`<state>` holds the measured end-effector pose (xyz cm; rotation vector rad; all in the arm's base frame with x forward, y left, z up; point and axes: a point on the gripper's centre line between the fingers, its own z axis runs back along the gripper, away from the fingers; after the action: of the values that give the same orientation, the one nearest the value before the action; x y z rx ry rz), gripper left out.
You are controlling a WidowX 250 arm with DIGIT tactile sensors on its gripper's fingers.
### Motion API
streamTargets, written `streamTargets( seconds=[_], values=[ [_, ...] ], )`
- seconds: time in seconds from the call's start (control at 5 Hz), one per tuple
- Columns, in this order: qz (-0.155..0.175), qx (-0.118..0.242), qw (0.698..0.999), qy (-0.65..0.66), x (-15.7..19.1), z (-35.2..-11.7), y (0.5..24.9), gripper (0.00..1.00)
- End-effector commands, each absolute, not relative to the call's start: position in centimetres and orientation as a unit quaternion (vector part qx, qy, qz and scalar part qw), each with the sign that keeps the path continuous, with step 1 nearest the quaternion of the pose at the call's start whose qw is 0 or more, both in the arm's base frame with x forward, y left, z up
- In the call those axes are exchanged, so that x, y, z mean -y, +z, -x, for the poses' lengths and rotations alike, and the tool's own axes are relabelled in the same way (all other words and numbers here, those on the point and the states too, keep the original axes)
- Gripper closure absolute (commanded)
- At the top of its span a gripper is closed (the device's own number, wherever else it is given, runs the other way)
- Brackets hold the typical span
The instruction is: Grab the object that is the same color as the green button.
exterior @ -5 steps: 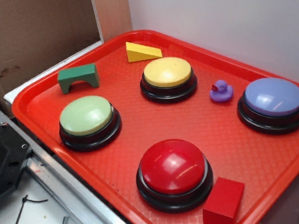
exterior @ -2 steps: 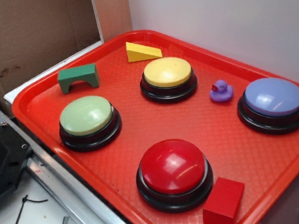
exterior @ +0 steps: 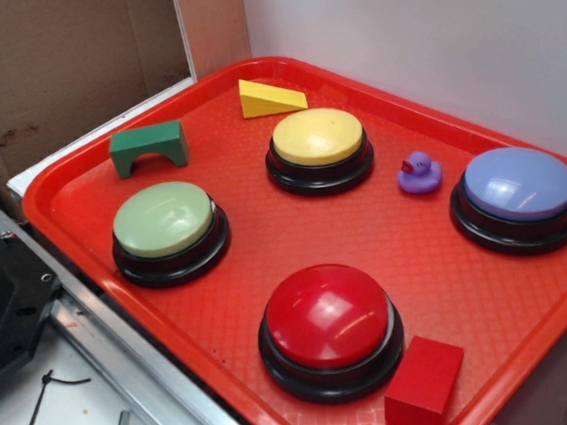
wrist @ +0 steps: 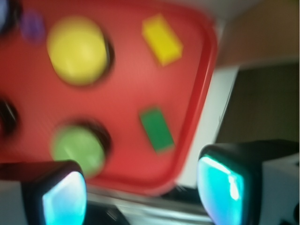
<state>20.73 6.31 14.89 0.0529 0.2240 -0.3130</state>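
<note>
My exterior view is sharp and evenly lit, bright without harshness. Soft white glare sits on the red button [exterior: 329,315] at lower centre and on the purple button [exterior: 519,184] at upper right, so light comes from above. Shadows under the buttons are short and soft. The lower left corner falls dim. My wrist view is heavily blurred all over: the tray [wrist: 206,84] edge smears, the green block [wrist: 157,129] has no crisp outline, and my fingers [wrist: 63,197] glow cyan, out of focus.
</note>
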Motion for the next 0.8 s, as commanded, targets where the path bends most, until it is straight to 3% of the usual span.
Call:
streamTargets(
  seconds=[0.0, 0.6],
  values=[
    [-0.051, -0.098, 0.936, -0.333, -7.4, -18.2, 10.0, 0.0],
    [-0.037, -0.096, 0.937, -0.334, -8.4, -21.0, 2.8, 0.0]
  ],
)
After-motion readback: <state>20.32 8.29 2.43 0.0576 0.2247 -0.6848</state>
